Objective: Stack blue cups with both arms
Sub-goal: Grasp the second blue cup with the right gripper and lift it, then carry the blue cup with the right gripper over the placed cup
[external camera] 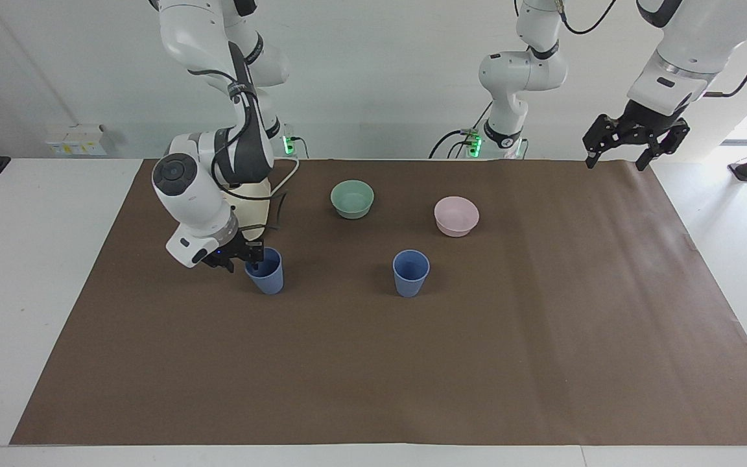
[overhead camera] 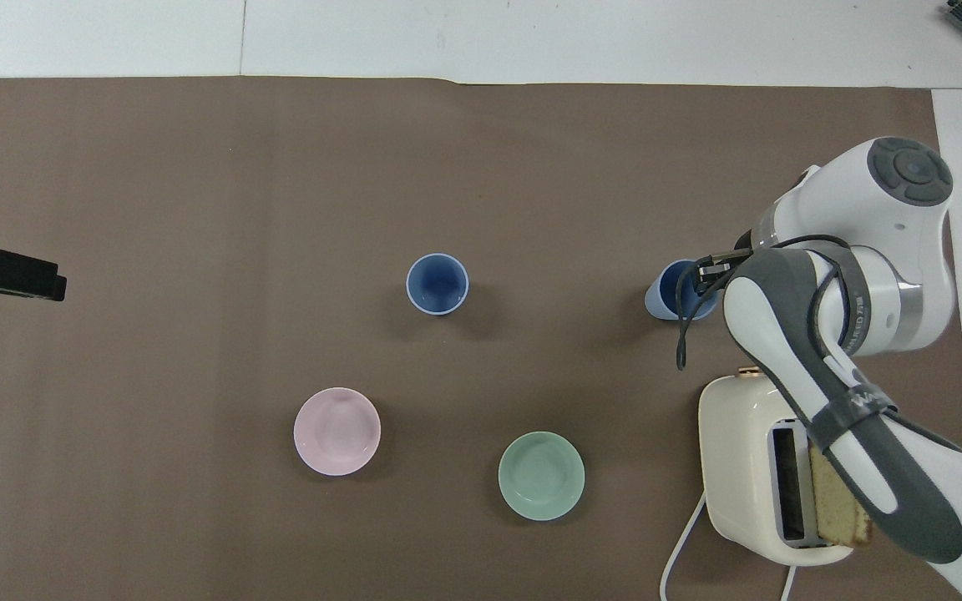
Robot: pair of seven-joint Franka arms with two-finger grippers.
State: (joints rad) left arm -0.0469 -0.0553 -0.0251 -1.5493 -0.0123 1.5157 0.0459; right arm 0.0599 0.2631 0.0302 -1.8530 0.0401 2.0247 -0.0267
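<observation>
Two blue cups stand upright on the brown mat. One blue cup (external camera: 410, 272) (overhead camera: 437, 284) stands alone mid-table. The other blue cup (external camera: 268, 279) (overhead camera: 663, 300) is toward the right arm's end, next to the toaster. My right gripper (external camera: 244, 263) (overhead camera: 702, 271) is down at this cup's rim, on the side toward the right arm's end, and part of it reaches into the cup's mouth. My left gripper (external camera: 615, 159) (overhead camera: 30, 280) is open and empty. It hangs high over the mat's edge at the left arm's end.
A cream toaster (overhead camera: 748, 467) (external camera: 253, 194) with a bread slice stands nearer to the robots than the gripped-at cup, under my right arm. A mint-green bowl (external camera: 352, 198) (overhead camera: 541, 476) and a pink bowl (external camera: 456, 215) (overhead camera: 337, 431) sit nearer to the robots than the mid-table cup.
</observation>
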